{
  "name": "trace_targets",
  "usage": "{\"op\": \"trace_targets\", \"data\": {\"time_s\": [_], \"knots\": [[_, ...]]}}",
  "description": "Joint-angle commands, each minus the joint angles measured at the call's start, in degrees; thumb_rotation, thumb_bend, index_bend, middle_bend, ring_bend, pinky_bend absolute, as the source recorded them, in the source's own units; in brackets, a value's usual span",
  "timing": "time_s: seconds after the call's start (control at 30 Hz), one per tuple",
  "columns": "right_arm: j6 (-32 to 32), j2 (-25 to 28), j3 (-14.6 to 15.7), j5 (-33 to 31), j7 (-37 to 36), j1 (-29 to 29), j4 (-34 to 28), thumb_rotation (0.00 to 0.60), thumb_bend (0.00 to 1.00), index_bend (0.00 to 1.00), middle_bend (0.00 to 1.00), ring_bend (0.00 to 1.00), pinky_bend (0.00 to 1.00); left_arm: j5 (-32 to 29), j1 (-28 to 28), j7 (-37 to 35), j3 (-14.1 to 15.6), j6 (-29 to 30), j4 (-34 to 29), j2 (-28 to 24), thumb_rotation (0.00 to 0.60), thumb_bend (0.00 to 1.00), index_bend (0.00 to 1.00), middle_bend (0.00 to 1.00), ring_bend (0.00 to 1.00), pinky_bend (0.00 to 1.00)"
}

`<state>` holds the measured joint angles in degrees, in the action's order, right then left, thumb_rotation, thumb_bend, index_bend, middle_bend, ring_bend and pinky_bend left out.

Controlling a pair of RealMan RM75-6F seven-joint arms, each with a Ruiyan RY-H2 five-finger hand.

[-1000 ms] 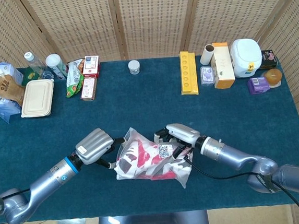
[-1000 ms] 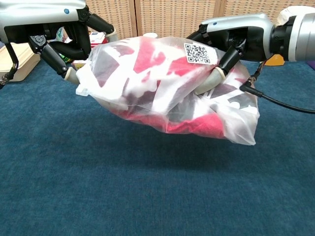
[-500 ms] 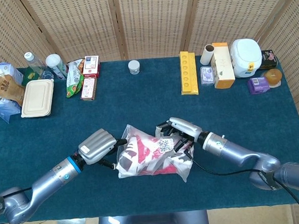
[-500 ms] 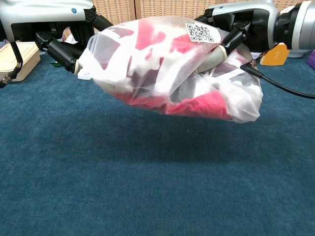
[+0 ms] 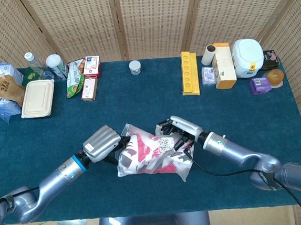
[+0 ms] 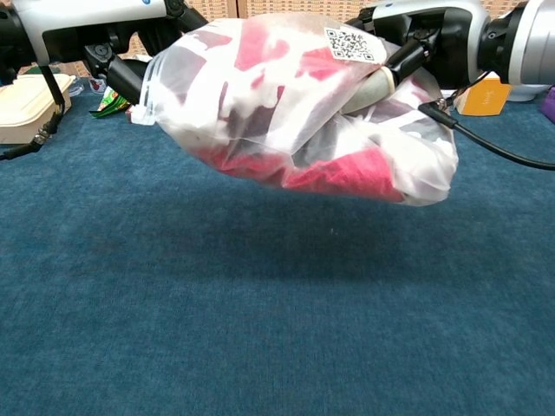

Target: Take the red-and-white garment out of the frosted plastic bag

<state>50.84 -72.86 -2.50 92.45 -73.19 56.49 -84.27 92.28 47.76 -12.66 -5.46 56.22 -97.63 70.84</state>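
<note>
The frosted plastic bag [image 5: 153, 155] [image 6: 295, 104] hangs above the blue table, held between both hands. The red-and-white garment [image 6: 347, 173] [image 5: 143, 151] shows through it, wholly inside. A QR-code sticker [image 6: 343, 43] is on the bag's upper right. My left hand [image 5: 103, 143] [image 6: 113, 35] reaches into the bag's left end, by its zip edge. My right hand [image 5: 177, 131] [image 6: 416, 43] grips the bag's upper right, with a fingertip [image 6: 368, 85] pressed into the plastic. The bag's underside is well off the table in the chest view.
Along the far edge stand a beige lunch box [image 5: 37, 92], bottles [image 5: 55, 65], snack packs [image 5: 86, 76], a small white jar [image 5: 135, 67], a yellow tray [image 5: 190, 73], boxes [image 5: 224, 65] and a white appliance [image 5: 248, 57]. The blue tablecloth [image 5: 139, 108] lies between them and the bag.
Both hands have lifted the bag higher above the table and moved it slightly away from me. My right hand keeps its grip; my left hand has moved into the bag's mouth.
</note>
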Motion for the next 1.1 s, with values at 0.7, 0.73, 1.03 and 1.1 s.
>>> {"op": "trace_targets", "data": {"time_s": [0.7,0.73,1.03,1.1], "knots": [[-2.1,-3.76,-2.96,-8.11,7.98,-2.39,-1.55,0.6,0.15,0.81,0.93,1.0,1.0,-1.06,-1.29,-5.35,1.49,1.7,4.84,2.5,0.6,0.51,0.76,1.0,1.0,1.0],[-2.26,-3.91,-3.18,-8.69,8.79,-2.52,-1.84,0.6,0.15,0.81,0.93,1.0,1.0,-1.0,-1.4,-5.42,1.61,1.82,5.01,2.6,0.6,0.51,0.76,1.0,1.0,1.0],[-4.33,-6.04,-3.81,-12.39,16.33,-3.24,-2.58,0.6,0.15,0.81,0.93,1.0,1.0,-1.2,-1.8,-6.83,2.57,1.46,8.09,5.18,0.6,0.51,0.76,1.0,1.0,1.0],[-4.92,-7.43,-3.86,-13.61,19.09,-3.45,-1.79,0.6,0.15,0.81,0.93,1.0,1.0,-1.5,-1.97,-7.67,3.18,0.9,10.72,7.09,0.6,0.51,0.76,1.0,1.0,1.0]]}}
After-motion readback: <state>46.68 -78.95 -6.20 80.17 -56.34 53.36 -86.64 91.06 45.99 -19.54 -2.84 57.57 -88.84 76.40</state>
